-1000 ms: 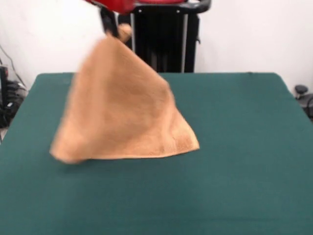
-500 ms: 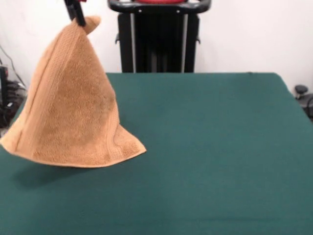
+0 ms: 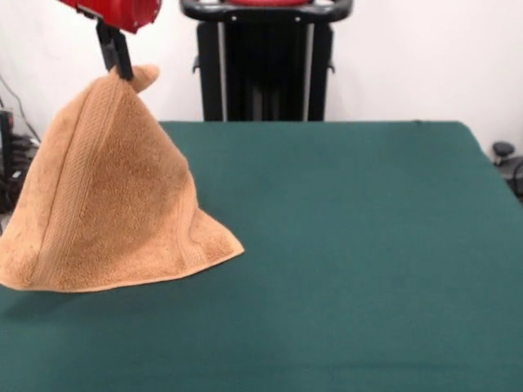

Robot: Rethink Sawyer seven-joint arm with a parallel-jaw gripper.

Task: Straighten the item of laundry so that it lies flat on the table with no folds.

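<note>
The tan-orange terry towel [image 3: 114,204] hangs in a cone shape from one corner at the upper left of the front view. My gripper [image 3: 122,72] is shut on that top corner, with the red arm above it. The towel's lower edge rests or brushes on the green table [image 3: 368,245] at the left side; its right corner lies on the cloth and its left corner reaches the picture's left edge. A woven band runs down the towel's left side.
The black pedestal [image 3: 265,57] stands at the table's far side, right of the gripper. Cables and dark gear show off the table's left edge [image 3: 12,155]. A small dark object sits beyond the right edge [image 3: 504,151].
The gripper has carried the towel leftward across the table, then come down a little. The towel has stopped swinging and its lower edge now rests lower on the left.
</note>
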